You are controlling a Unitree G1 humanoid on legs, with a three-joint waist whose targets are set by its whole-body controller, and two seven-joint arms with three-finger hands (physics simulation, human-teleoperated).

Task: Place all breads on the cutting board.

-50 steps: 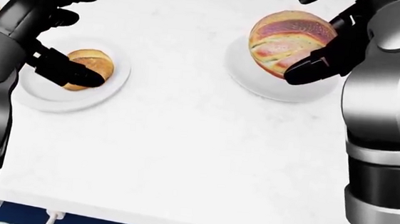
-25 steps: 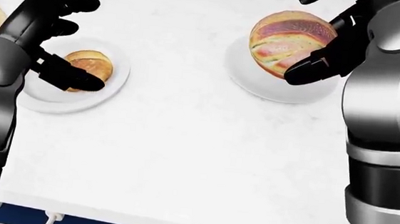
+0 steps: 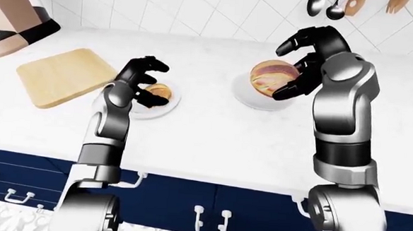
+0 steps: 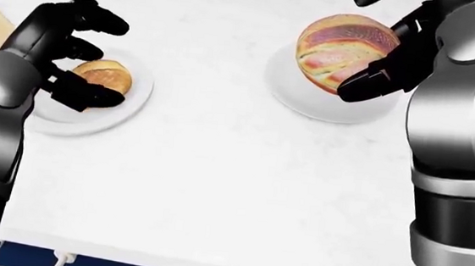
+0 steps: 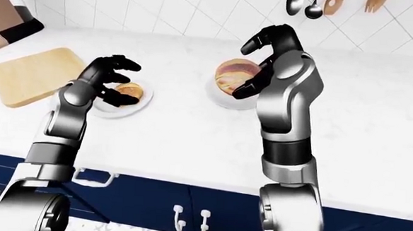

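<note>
A small golden bun (image 4: pixel 106 75) lies on a white plate (image 4: pixel 129 108) at the left of the head view. My left hand (image 4: pixel 97 58) is open, with its fingers arched over the bun and its thumb (image 4: pixel 88 96) below it. A large round loaf (image 4: pixel 342 49) is held just above a second white plate (image 4: pixel 304 103) at the upper right. My right hand (image 4: pixel 382 42) is closed on the loaf's right side. The wooden cutting board (image 3: pixel 67 75) lies bare on the white counter, left of the bun's plate.
Spoons and utensils (image 3: pixel 332 5) hang on the tiled wall above the loaf. A dark appliance (image 3: pixel 16 34) stands at the far left. The counter's near edge (image 3: pixel 210 182) runs above navy cabinets with white hooks.
My left hand has moved right and down, closing in over the bun. The right hand and the loaf have not moved.
</note>
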